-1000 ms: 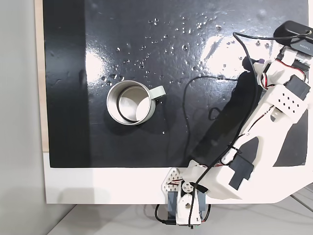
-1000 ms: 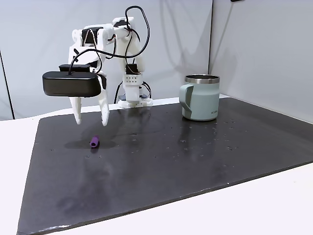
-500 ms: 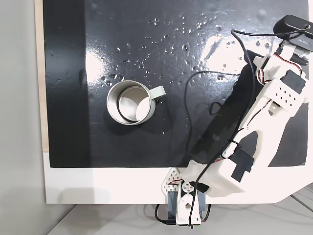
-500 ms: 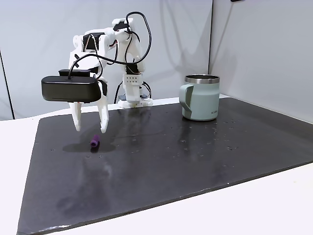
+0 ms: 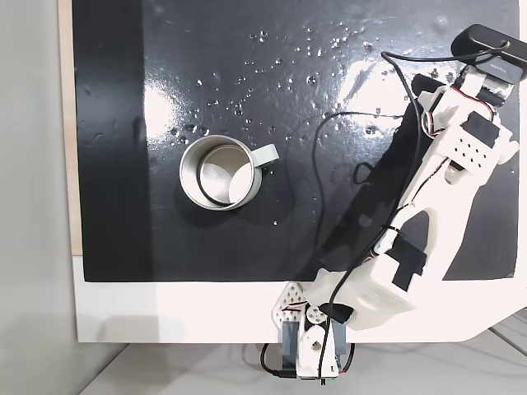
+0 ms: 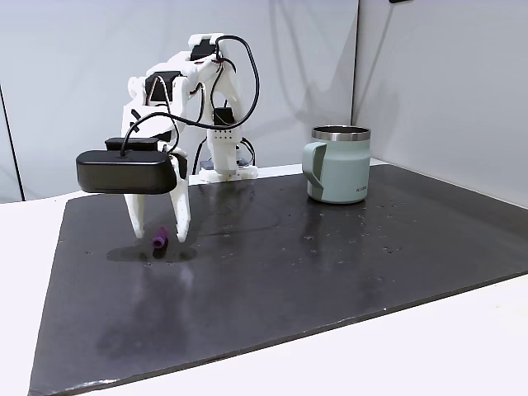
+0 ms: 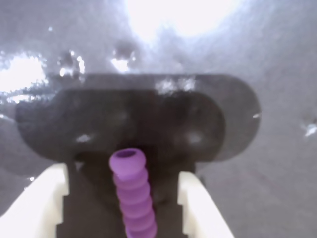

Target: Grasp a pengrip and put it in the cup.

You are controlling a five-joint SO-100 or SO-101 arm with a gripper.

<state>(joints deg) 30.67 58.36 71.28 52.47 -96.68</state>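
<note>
We hold our tool (image 6: 161, 240) spread astride the pengrip (image 6: 159, 239), lying near the table's (image 6: 330, 280) left edge in this fixed view. Next, close, lift, carry to the cup (image 6: 338, 164).

Top-down view; low front view; close wrist view
</note>
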